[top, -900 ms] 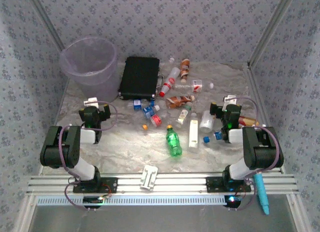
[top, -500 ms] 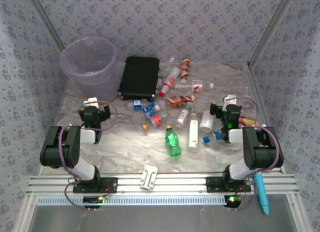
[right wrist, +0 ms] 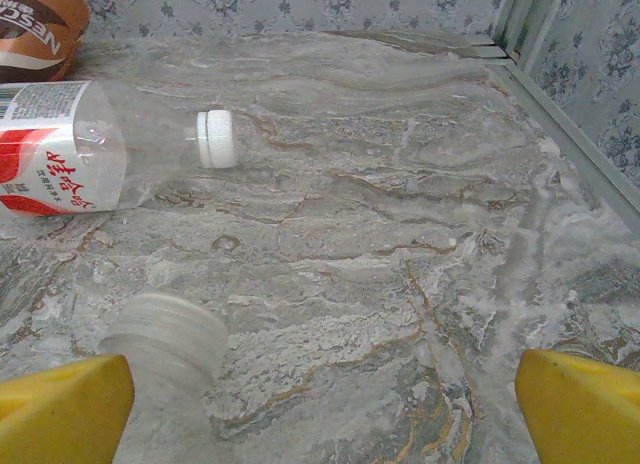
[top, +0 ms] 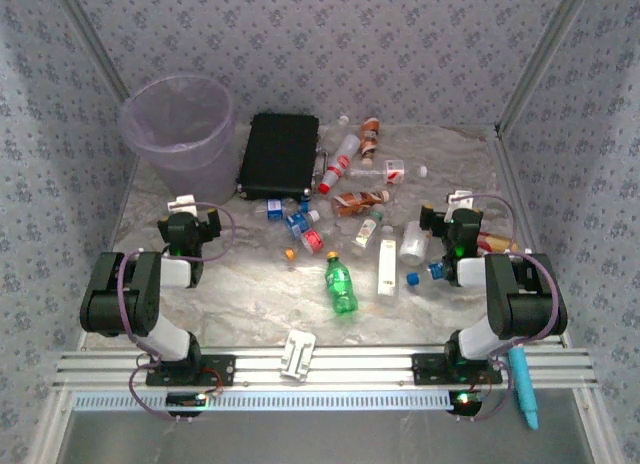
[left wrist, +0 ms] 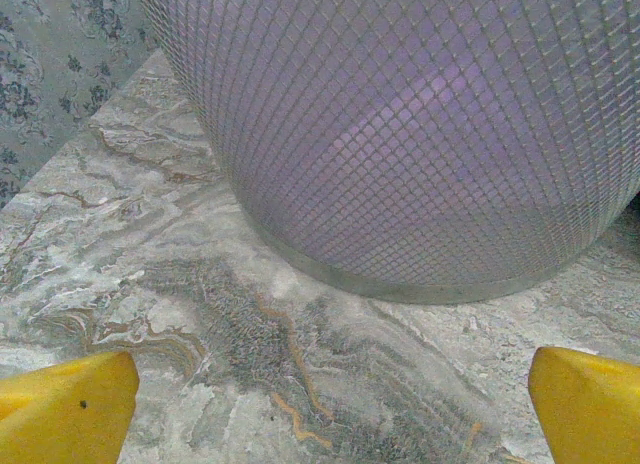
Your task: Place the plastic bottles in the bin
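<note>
Bin (top: 186,160) far-left; case (top: 280,154) beside, maybe touching; bottles (top: 341,287) right.

The bin (left wrist: 420,134) is translucent lilac plastic with a fine diamond-grid texture. Tabletop (right wrist: 400,234) looks like a marbled grey sheet, matt and a bit crinkly. Clear bottle (right wrist: 70,149), upper left, is glossy plastic with a ribbed white cap (right wrist: 215,139). Black case (top: 280,154) looks matt.

We are seeing a translucent pale lilac bin (top: 178,119) at far left, its wall showing a diamond mesh, and a black case (top: 280,154) right of it. Nearer, a green bottle (top: 340,284) is wearing a yellow cap. The table (top: 250,304) is showing grey marble with brown veins, the walls (top: 350,44) a pale floral print. The left gripper (left wrist: 320,409) and right gripper (right wrist: 320,404) are showing yellow fingertips (left wrist: 65,409).
</note>
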You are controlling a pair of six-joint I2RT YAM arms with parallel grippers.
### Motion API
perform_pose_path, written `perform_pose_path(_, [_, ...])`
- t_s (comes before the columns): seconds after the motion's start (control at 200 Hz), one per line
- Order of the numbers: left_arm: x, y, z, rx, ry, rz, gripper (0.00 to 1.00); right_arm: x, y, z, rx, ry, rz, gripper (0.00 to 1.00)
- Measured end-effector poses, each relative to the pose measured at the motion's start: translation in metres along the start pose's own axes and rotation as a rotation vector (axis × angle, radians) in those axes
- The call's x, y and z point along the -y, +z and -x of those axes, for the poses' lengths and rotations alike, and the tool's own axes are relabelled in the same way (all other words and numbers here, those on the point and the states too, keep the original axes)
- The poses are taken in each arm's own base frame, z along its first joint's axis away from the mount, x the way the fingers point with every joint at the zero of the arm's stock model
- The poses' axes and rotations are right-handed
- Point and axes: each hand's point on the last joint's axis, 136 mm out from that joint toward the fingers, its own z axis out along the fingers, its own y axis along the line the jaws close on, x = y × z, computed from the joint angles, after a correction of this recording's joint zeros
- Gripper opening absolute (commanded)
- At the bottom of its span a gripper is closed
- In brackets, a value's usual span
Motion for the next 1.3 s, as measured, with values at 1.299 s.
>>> perform_pose_path(1.299, [0.156,-0.152,0.121,-0.241,0.101,-0.471,0.98,0.145,-0.06,-0.012,-0.605,1.126,-0.498,1.0])
